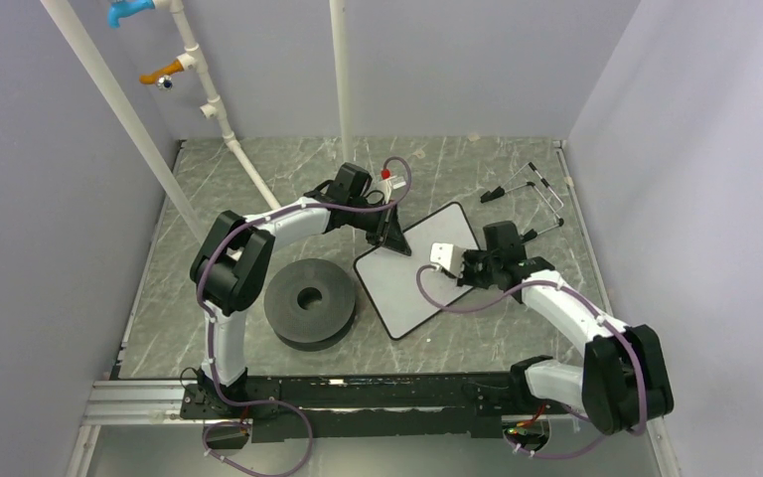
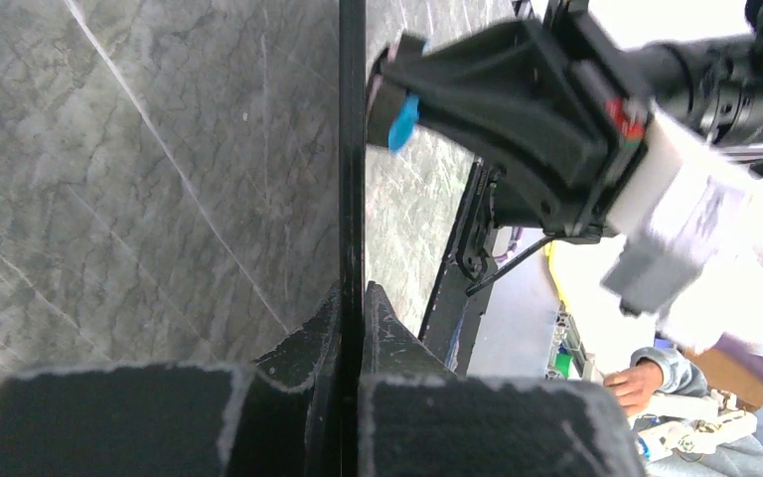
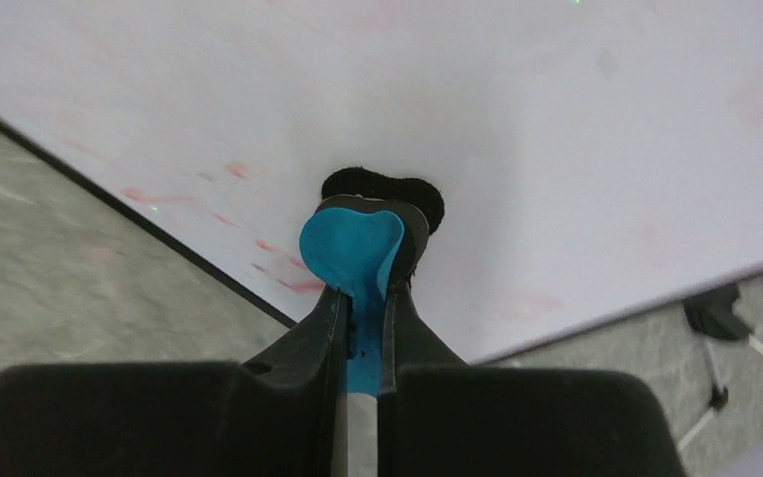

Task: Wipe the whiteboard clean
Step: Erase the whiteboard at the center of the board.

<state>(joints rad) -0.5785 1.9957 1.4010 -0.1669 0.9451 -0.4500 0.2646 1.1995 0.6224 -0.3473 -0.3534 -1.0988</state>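
The whiteboard (image 1: 412, 293) is held diagonally and at a tilt over the grey marbled table (image 1: 487, 348), just right of the black disc (image 1: 333, 310); its nearest corner comes close to the disc without touching it. The left gripper (image 2: 351, 313) is pinched tight on the board's thin black edge, on the side that lies beyond the disc and to its right. The right gripper (image 3: 363, 298) is over the board, farther from the disc; its fingers are clamped on a blue eraser (image 3: 351, 248), and the eraser's black felt is pressed against the white surface. Faint red smears (image 3: 300, 285) show near one edge of the board.
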